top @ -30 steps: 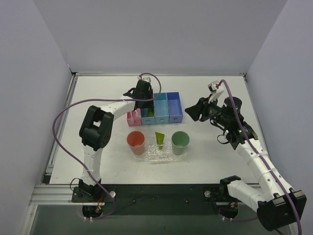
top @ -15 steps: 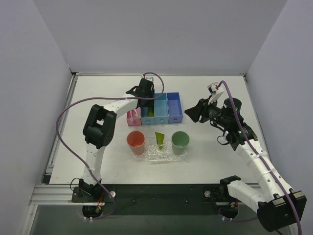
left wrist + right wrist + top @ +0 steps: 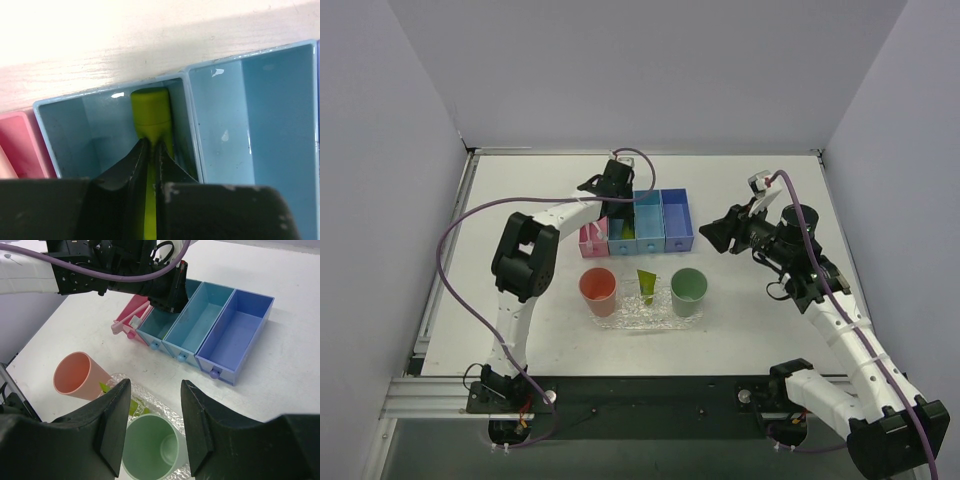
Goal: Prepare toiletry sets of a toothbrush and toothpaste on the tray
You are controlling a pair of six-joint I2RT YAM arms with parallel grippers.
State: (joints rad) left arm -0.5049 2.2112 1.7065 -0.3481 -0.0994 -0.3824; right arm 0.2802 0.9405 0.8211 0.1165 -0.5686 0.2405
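Observation:
My left gripper (image 3: 151,147) reaches into a light-blue bin (image 3: 70,132) and is shut on a yellow-green toothpaste tube (image 3: 151,112), which is pinched flat between the fingers. From above, the left gripper (image 3: 616,197) is over the second bin from the left. Another toothpaste tube (image 3: 646,286) stands on the clear bumpy tray (image 3: 650,318), between a pink cup (image 3: 598,290) and a green cup (image 3: 688,287). Pink toothbrushes (image 3: 131,320) stick out of the pink bin (image 3: 590,241). My right gripper (image 3: 152,387) hangs open and empty above the green cup (image 3: 150,450).
A row of bins runs behind the tray: pink, two light-blue ones and a darker blue one (image 3: 677,218). The two bins on the right (image 3: 200,320) hold nothing. The left arm's purple cable (image 3: 455,240) loops over the left side of the table.
The left gripper's fingers have shut on the toothpaste tube in the bin, and its wrist has shifted slightly to the right. The right arm has hardly moved.

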